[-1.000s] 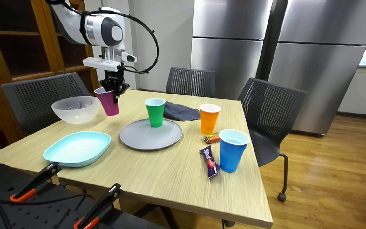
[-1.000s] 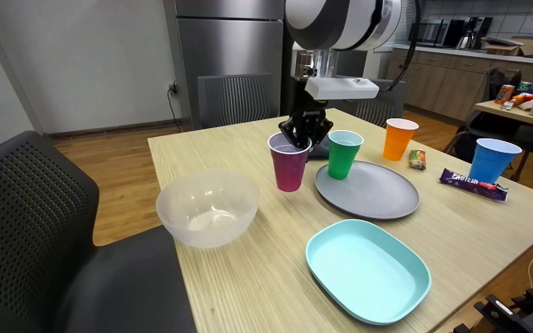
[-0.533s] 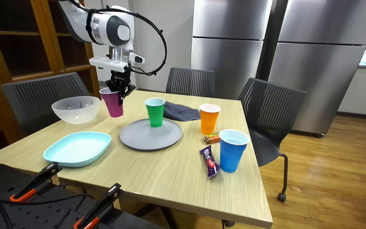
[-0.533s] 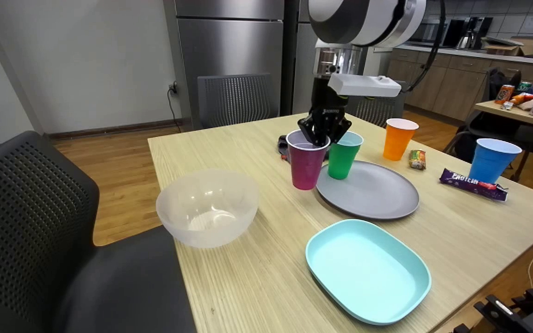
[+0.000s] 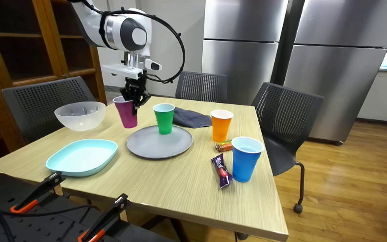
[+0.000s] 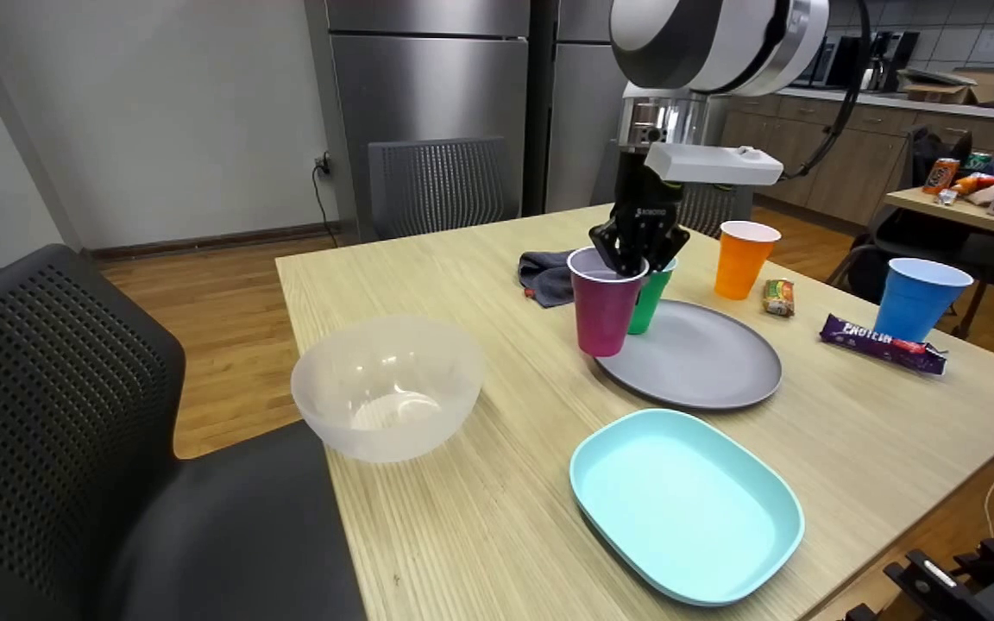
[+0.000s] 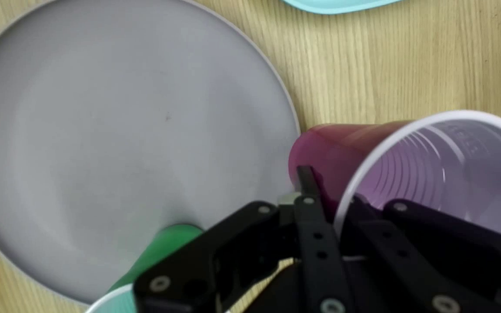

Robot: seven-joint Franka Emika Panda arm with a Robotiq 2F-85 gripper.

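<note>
My gripper (image 5: 135,108) is shut on the wall of a purple cup (image 5: 126,113), near its rim. In the wrist view one finger (image 7: 309,187) lies along the cup's outside and the other reaches inside it. The cup leans slightly, its base beside the near edge of a round grey plate (image 6: 713,371). How far its base is above the table cannot be judged. A green cup (image 5: 164,121) stands upright on the plate; in an exterior view the purple cup (image 6: 602,315) partly hides it. The wrist view shows the green cup (image 7: 163,248) just left of the gripper.
A frosted bowl (image 6: 389,388) and a turquoise tray (image 6: 687,509) stand on the table. Behind the green cup lies a dark cloth (image 5: 191,117). Farther off are an orange cup (image 5: 221,126), a blue cup (image 5: 246,159), a purple-wrapped bar (image 5: 222,171) and a small snack packet (image 6: 778,297).
The gripper has carried the purple cup away from the bowl to the side of the grey plate, rightward in both exterior views. It now overlaps the green cup in one of them. Nothing else moved.
</note>
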